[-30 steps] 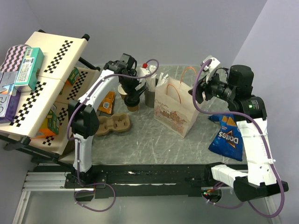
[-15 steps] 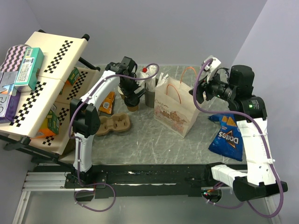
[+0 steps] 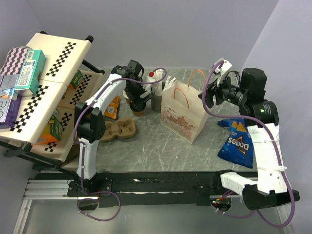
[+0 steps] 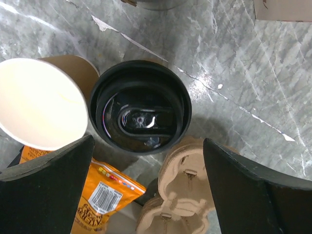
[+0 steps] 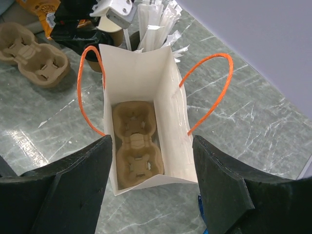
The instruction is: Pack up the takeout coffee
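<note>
The lidded coffee cup (image 4: 139, 107) is seen upright at the centre of the left wrist view, on the marble table (image 4: 243, 73). An open, unlidded cup (image 4: 39, 100) stands close against it at the left of the frame, and a moulded cup carrier (image 4: 183, 195) lies just below it. The left gripper (image 4: 148, 141) is held spread wide above the lidded cup, with nothing grasped. The step in hand is judged to be the pickup of this cup. The cup wall, not the lid rim, should be clasped. Since one finger must be passed down beside the open cup, a slight turn of the wrist may be needed so that cup is not tipped. Pressure should be kept light, as the paper wall is likely to be crushed. In the right wrist view the paper bag (image 5: 141, 73) is seen open with a second carrier (image 5: 136, 146) on its bottom, and the right gripper (image 5: 152, 139) is held parted and empty above it.
</note>
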Controlling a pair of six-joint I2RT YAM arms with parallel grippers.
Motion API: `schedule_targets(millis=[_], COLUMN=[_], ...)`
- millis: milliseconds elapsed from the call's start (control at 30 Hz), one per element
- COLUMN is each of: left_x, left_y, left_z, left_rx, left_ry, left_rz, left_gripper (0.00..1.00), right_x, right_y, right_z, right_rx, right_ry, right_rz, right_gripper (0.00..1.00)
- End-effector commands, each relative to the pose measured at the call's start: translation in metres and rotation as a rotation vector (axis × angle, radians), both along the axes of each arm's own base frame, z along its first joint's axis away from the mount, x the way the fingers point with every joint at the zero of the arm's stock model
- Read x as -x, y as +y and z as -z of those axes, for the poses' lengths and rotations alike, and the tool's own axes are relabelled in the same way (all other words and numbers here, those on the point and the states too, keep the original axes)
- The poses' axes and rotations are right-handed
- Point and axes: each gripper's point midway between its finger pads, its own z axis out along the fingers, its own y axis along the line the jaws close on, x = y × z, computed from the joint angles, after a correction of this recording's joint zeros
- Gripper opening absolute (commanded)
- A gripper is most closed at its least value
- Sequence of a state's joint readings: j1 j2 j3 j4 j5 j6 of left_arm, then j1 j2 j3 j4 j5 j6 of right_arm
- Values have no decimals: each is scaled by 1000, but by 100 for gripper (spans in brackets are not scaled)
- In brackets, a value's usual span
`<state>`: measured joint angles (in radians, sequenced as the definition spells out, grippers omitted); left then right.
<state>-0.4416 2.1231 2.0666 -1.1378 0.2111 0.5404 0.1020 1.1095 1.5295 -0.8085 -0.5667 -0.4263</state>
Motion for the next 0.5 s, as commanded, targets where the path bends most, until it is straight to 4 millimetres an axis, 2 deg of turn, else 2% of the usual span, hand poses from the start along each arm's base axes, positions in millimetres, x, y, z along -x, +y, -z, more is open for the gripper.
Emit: schedule_targets(millis=[0,467], left_x=[-11,-17], left_y=[-5,-6], left_z=[-2,1], left_rx=[12,10], left_ry=[-25,-14], left_rz=[16,13], left_gripper=[99,97], right_x=[3,0], right_y=[-1,-4], right_z=[-7,-4], right_rx=[-23,-24], right_ry=[-21,-11], right_rz=[4,16], right_gripper=[73,73])
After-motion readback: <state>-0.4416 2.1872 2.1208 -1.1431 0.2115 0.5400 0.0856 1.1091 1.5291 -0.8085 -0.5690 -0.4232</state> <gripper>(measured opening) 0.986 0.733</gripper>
